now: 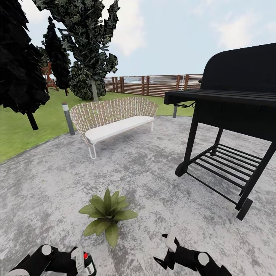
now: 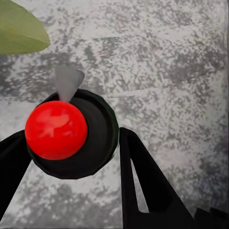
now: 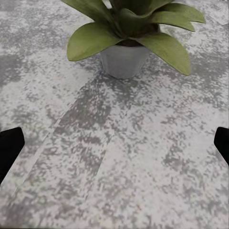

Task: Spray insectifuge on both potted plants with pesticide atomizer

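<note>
Head view: paved patio, one potted plant [image 1: 107, 214] low on the ground in front of the robot, between the two arms and a bit ahead of them. Left gripper [image 1: 78, 260] at the picture's lower left has the pesticide atomizer [image 1: 89, 264] between its fingers, dark bottle with a red cap spot showing. Right gripper [image 1: 170, 247] at lower right, one white-tipped finger raised and another dark one spread to the side, nothing in it, looks open. Behind: a woven bench [image 1: 113, 119] with a white seat, a black grill [image 1: 234, 115] on wheels to the right, a bollard light [image 1: 68, 118], grass, dark trees and a wooden fence. Second plant not found here. Left wrist view: atomizer [image 2: 78, 136] seen top-down, round dark body, red ball cap, grey nozzle tab pointing toward a green leaf tip at the corner; black fingers [image 2: 143, 181] sit close on both sides of the body, so clamped on the bottle. Right wrist view: potted plant [image 3: 129, 36] in its grey pot [image 3: 123, 59] ahead on the paving, dark fingertips [image 3: 9, 148] far apart at the two edges, open and empty. Handling judgement: bottle looks small, rigid, light, smooth and round, so it could twist or slip; grip is best around the body's mid-section, leaving cap and nozzle free. Plant leaves are soft, pot likely tips easily, keep clear of it while spraying.
</note>
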Tool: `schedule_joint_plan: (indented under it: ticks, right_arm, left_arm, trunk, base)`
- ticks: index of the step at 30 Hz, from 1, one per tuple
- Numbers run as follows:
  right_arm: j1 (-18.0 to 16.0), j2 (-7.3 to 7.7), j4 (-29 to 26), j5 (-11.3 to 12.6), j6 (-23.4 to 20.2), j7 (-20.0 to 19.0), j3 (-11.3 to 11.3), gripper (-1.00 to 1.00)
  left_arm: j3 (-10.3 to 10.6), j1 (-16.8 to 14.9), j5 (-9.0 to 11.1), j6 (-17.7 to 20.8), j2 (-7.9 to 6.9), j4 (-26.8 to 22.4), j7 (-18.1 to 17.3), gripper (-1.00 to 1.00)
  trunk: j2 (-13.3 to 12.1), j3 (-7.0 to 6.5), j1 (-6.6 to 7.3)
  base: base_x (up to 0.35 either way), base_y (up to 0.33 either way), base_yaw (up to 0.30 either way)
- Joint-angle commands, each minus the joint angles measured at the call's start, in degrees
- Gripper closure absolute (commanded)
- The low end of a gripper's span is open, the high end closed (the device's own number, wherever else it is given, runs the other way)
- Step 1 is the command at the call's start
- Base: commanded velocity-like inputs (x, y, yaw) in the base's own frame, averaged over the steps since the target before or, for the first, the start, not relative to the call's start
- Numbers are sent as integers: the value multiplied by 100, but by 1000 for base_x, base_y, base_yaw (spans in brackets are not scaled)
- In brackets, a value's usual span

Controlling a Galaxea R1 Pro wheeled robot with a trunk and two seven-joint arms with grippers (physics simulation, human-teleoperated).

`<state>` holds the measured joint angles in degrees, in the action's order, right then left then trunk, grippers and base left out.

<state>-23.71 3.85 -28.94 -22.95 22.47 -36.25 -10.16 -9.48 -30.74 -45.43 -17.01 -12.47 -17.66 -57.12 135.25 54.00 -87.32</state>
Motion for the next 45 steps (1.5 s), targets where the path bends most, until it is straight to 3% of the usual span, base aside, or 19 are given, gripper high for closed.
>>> schedule_joint_plan:
  ticks: [1, 6, 10, 11, 14, 17, 21, 27, 32, 40, 45]
  right_arm:
    - [-2, 3, -10, -84, 36, 12, -10, -100]
    - [-2, -29, -48, -448, 31, -12, -10, -100]
    - [-2, -269, -51, -772, 30, -16, -11, -100]
    - [-2, -353, -51, -884, 28, -15, -12, 100]
    - [-2, -544, -57, -1203, 28, -15, -12, 100]
    - [-2, -697, -59, -1366, 23, -30, -12, 100]
    - [-2, -895, -76, -1479, 21, -148, -12, 100]
    - [-19, -1171, -267, -1501, -321, -420, -12, 100]
    - [-27, -1229, -546, -1502, -454, -739, -12, 100]
    - [-29, -1237, -599, -1502, -471, -786, -12, 100]
    - [-29, -1237, -604, -1502, -471, -787, -12, 100]
  left_arm:
    - [-53, -4, -107, -19, 11, -33, -41, 100]
    - [-55, -10, -352, -9, 39, -164, -95, 100]
    - [-54, -10, -481, 6, 49, -180, -104, 100]
    - [-54, -10, -551, 38, 55, -182, -105, 100]
    - [-54, -11, -787, 167, 81, -190, -105, 100]
    - [-54, -11, -913, 216, 103, -193, -102, 100]
    - [-54, -11, -951, 225, 132, -193, -99, 100]
    - [-46, -7, -1064, 217, 313, -198, -85, 100]
    - [-45, -10, -1258, 214, 456, -202, -78, 100]
    - [-37, -11, -1299, 167, 675, -357, -109, 100]
    - [164, -11, -1377, 153, 809, -376, -108, 100]
  trunk:
    - [2, 5, 1]
    - [2, 5, 1]
    - [2, 5, 1]
    - [2, 5, 1]
    - [2, 5, 1]
    - [2, 5, 1]
    - [2, 5, 1]
    - [2, 5, 1]
    - [2, 5, 1]
    - [2, 5, 1]
    - [2, 5, 1]
  base:
    - [0, 0, 0]
    - [0, 0, 0]
    - [0, 0, 0]
    - [0, 0, 0]
    - [0, 0, 0]
    - [0, 0, 0]
    - [0, 0, 0]
    - [0, 0, 0]
    - [0, 0, 0]
    - [0, 0, 0]
    - [0, 0, 0]
